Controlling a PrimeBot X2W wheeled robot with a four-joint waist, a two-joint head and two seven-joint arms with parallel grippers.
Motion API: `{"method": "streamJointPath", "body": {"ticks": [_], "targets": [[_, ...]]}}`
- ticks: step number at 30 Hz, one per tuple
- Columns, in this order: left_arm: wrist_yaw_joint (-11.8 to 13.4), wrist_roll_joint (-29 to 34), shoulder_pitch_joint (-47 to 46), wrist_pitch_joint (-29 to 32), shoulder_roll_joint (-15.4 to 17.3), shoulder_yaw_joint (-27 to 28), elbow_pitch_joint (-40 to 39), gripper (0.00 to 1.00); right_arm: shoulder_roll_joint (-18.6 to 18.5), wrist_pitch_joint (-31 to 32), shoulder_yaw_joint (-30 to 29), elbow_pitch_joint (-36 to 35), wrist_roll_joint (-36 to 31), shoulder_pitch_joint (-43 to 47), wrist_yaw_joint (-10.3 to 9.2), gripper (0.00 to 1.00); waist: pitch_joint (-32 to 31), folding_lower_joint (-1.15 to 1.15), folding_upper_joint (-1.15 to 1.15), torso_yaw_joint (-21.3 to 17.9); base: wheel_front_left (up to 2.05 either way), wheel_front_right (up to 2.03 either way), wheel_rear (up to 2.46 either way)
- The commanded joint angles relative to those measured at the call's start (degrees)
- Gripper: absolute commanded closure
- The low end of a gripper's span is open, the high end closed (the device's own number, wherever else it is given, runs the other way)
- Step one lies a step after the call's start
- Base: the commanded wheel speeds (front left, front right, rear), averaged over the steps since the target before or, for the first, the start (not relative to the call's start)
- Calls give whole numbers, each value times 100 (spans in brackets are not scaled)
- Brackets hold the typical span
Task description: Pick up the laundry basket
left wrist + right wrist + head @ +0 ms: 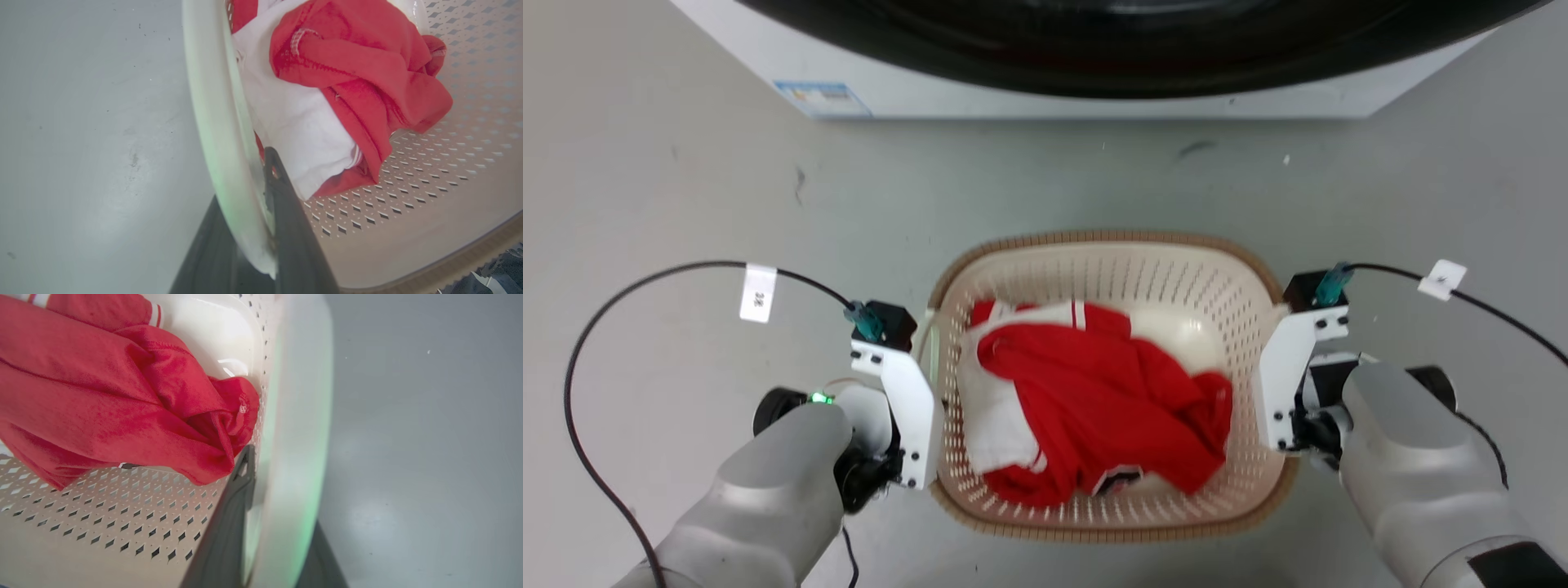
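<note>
As left hand (921, 408), right hand (1274, 394) clasp, basket (1094, 239) between.

Cream laundry basket (1176, 278): glossy smooth plastic, woven-look rim. Red garment (1094, 392): matt knit cloth. Grey floor (686, 180): smooth, faint sheen. Dark fingers (286, 228): matt.

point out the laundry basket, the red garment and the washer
laundry basket (1111, 238): head view, on the far brown rim
red garment (1094, 392): head view, on the middle of the crumpled cloth
washer (915, 91): head view, on its white front below the dark door
</note>
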Motion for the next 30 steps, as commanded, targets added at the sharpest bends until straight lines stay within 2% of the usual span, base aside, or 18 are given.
{"method": "streamJointPath", "body": {"ticks": [1,6,16,26,30], "targets": [[-23,-69,67,124,102,-82,-61,100,-31,182,83,16,20,109,-2,100,-541,0,0,-66,0,0,0],[-20,-459,280,561,324,-356,-243,100,-41,895,526,-86,380,350,-2,100,-1241,0,0,-127,0,0,0],[-19,-866,549,1399,775,-775,-601,100,-69,1776,1206,-355,917,576,-1,100,-2451,0,0,-243,0,0,0],[-20,-1281,813,2201,1021,-906,-1031,100,-78,2569,1674,-367,1260,770,0,100,-3368,0,0,-318,0,0,0],[-22,-1374,889,2389,1125,-924,-1135,100,-78,2842,1773,-478,1439,761,0,100,-3541,0,0,-368,0,0,0]]}}
